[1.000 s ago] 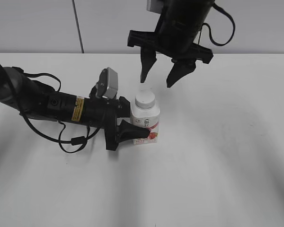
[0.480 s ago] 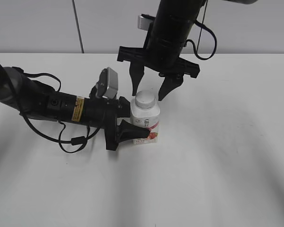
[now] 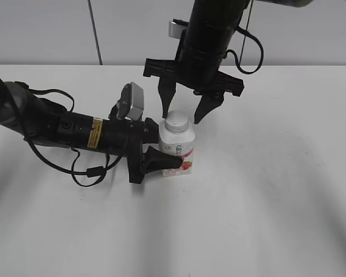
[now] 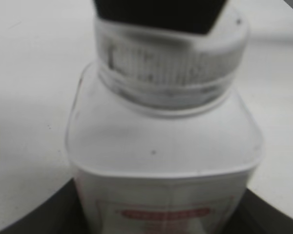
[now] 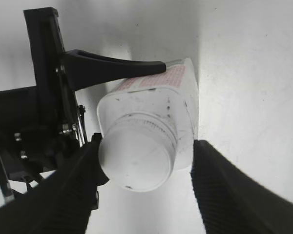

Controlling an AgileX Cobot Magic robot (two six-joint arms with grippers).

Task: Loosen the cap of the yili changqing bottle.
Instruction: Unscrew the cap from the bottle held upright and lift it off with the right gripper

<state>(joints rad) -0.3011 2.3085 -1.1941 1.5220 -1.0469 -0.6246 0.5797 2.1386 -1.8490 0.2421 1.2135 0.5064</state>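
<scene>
At the middle of the frame, on the white table [image 3: 265,202], the bottle [image 3: 177,151] stood upright, its cap [image 3: 177,121] on. From the left the left gripper [image 3: 161,151] lay low along the table, its jaws closed on the bottle's body — one finger [image 3: 161,158] pressed across the pink label. Farther back, the right gripper [image 3: 186,113] hung from above, jaws spread wide — a finger on either side of the cap, neither clearly touching it.
</scene>
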